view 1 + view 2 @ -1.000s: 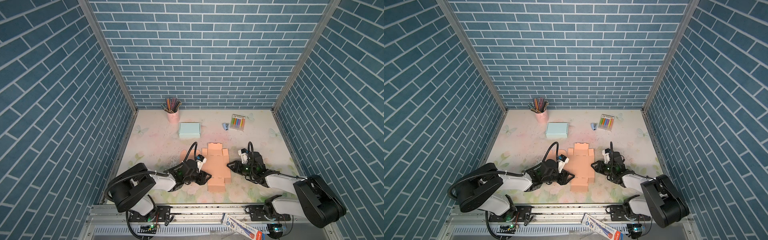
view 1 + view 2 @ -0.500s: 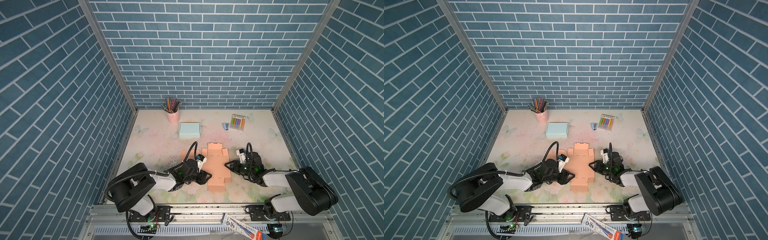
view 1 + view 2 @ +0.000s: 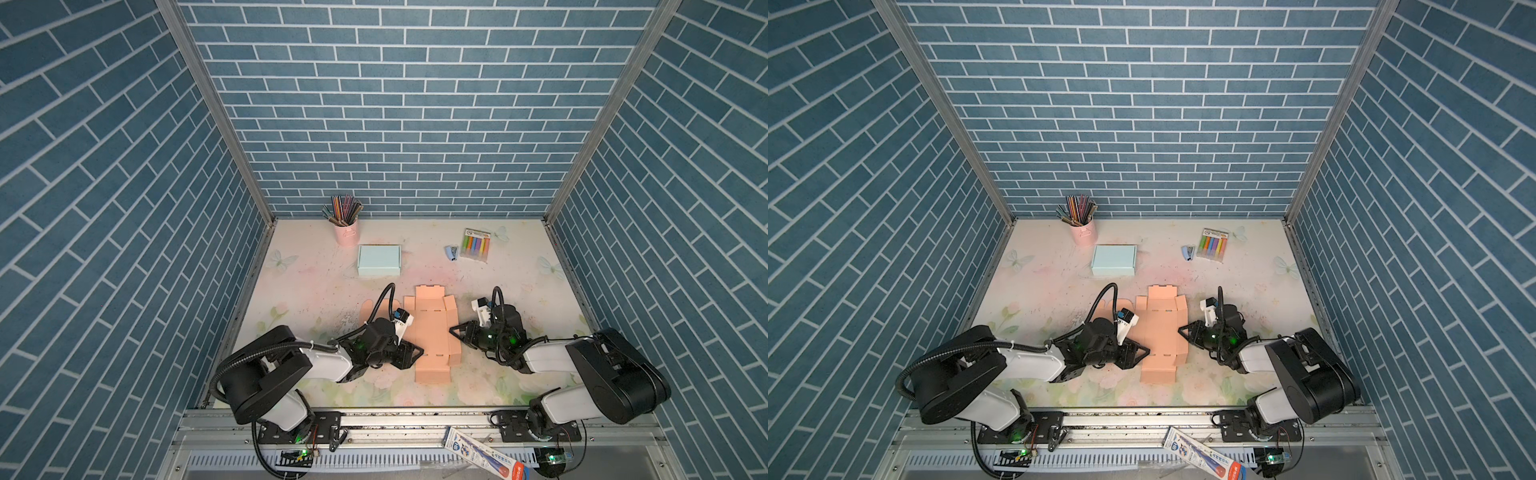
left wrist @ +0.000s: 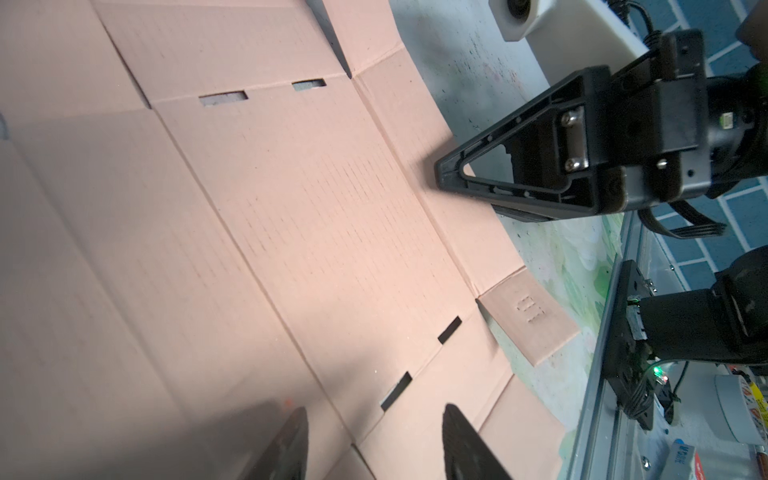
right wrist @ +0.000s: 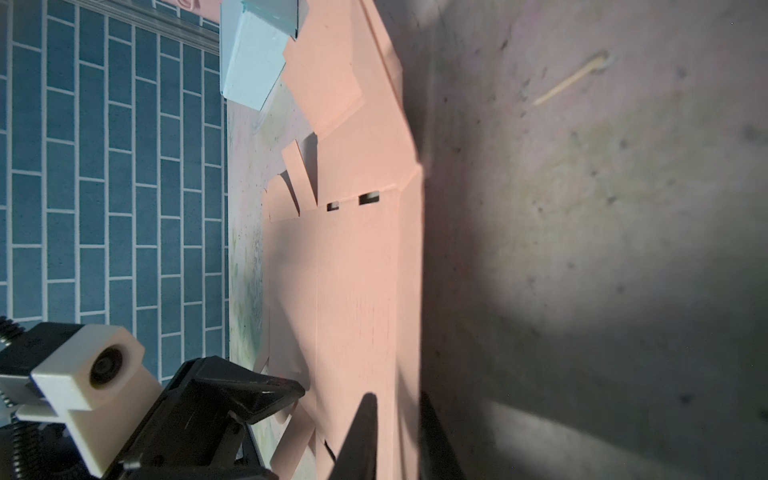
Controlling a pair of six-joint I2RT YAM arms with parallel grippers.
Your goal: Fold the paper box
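**A:** I'm standing right at the front rail here, anyone else watching this? The paper box (image 3: 432, 332) is lying opened out as a flat blank on the table (image 3: 316, 291). Its near end is pointing at me and it's sitting right between the two arms.

**B:** Yep. It's looking like thin corrugated card, so I'm guessing it's super light. It should be staying stiff across the panels and only wanting to bend along the creases. It's probably going to skate on that table if it's pushed from one side only. I'd be taking it by a long side flap, not the little slotted tabs, since those are looking easy to crumple.

**A:** And the grippers?

**B:** The left gripper (image 4: 374, 411) is hanging over the left part of the blank with its jaws about halfway apart, carrying nothing. I can't tell if it's touching the card. The right gripper (image 3: 454, 331) is way narrower. Its fingers (image 5: 365, 424) are sitting one on each side of the right side flap (image 4: 473, 245), and as far as I can see they're pinching its outer edge.

**A:** So it's going for standing that flap up?

**B:** That's my guess, since the blank is mostly lying flat and no wall is up yet. Farther back a light blue box (image 3: 379, 259) is sitting. Past that there's a small stapler (image 3: 452, 252) beside a marker pack (image 3: 476, 245), and a pink cup of pencils (image 3: 346, 232) by the back wall. All of it is well apart from the action.
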